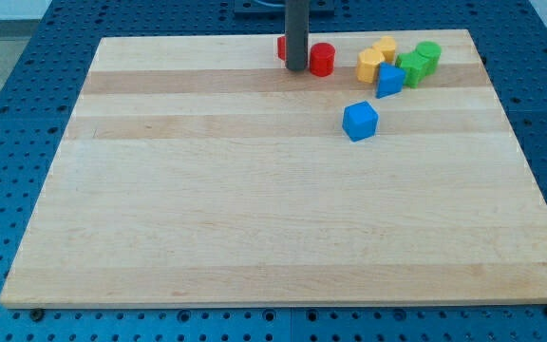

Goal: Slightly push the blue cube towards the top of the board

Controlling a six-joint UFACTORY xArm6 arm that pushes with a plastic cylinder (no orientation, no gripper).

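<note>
The blue cube (pixel 360 121) lies on the wooden board (pixel 254 209), right of centre in the view's upper part. My tip (pixel 295 68) rests near the board's top edge, well to the upper left of the blue cube and apart from it. It stands between a red block (pixel 281 46) partly hidden behind the rod and a red cylinder (pixel 322 59) just to its right. A second blue block (pixel 389 81), wedge-like, lies up and right of the cube.
Two yellow blocks (pixel 369 66) (pixel 385 48) and two green blocks (pixel 411 67) (pixel 428 54) cluster at the view's top right beside the second blue block. A blue perforated table (pixel 27 95) surrounds the board.
</note>
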